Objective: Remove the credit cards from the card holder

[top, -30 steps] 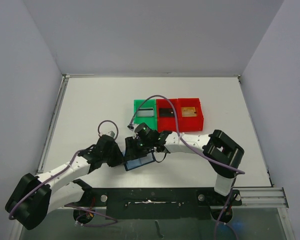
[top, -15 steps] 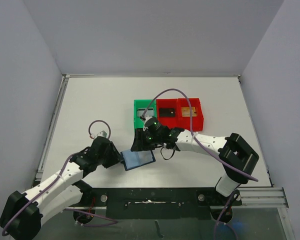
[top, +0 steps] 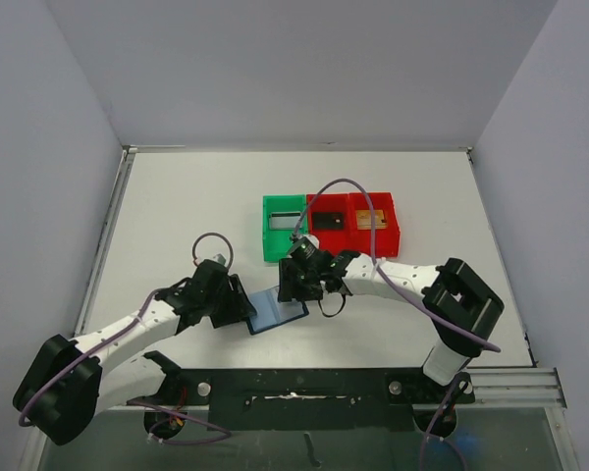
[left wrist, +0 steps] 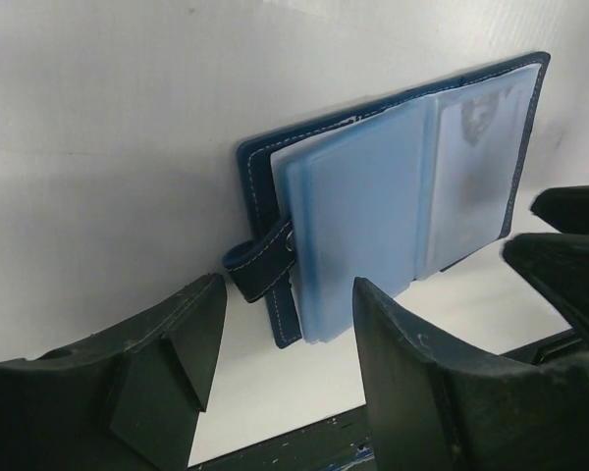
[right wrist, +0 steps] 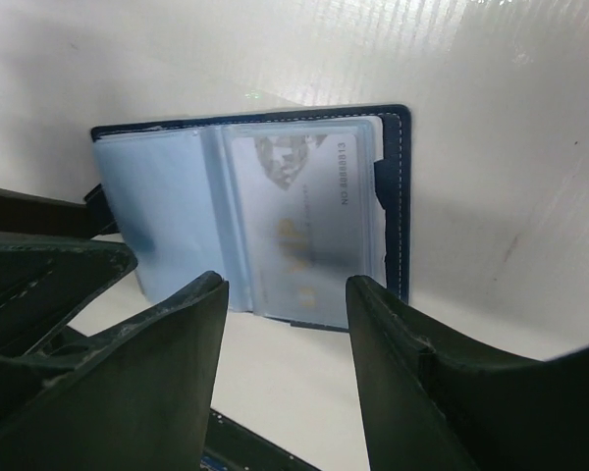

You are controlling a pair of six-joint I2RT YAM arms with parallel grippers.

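Top external view: left gripper (top: pixel 241 302), jaws parted and empty, sat at the left edge of the open card holder (top: pixel 278 311), flat on the table (top: pixel 177 206); right gripper (top: pixel 287 287), parted and empty too, hovered over its right side.

both arms are built alike: rounded white links set between bulky matte black joint blocks. the left arm (top: pixel 118 336) has its large boxy left housing (top: pixel 54 385) at 7 o'clock of the overhead view. the right arm (top: pixel 393 278) has its right housing (top: pixel 461 306) at 4 o'clock. a thin purple cable (top: pixel 336 182) arcs free over the right arm, and a smaller purple loop (top: pixel 212 238) stands off the left wrist. small dark dots (top: pixel 155 312) mark the white shells. the left gripper (left wrist: pixel 287 292) and right gripper (right wrist: pixel 287 285) carry thick, wedge-shaped black fingers (left wrist: pixel 167 378) with a dull, faintly scuffed surface.
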